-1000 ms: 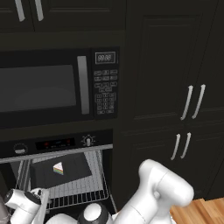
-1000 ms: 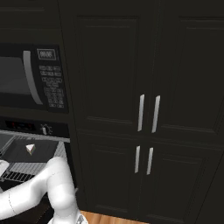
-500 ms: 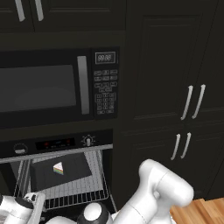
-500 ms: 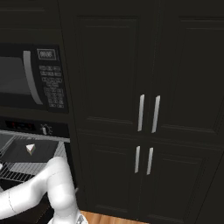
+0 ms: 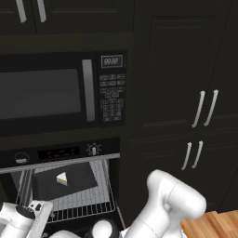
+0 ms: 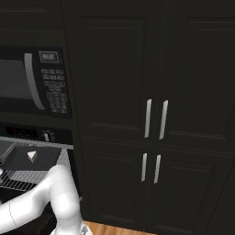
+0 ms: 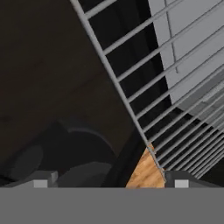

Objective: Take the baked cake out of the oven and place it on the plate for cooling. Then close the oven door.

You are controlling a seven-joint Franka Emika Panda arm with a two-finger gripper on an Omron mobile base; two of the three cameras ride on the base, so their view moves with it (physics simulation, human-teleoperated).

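The gripper, clenched a second ago, is now standing released beside the wire rack; the cake is sitting untouched on its tray

Arm bends low and leftward, hand at bottom-left corner of left base view. Gripper empty, fingers spread wide.

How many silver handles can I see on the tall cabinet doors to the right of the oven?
4. Two long handles are side by side on the upper doors, and two shorter handles are below them on the lower doors. More handles may be outside the picture.
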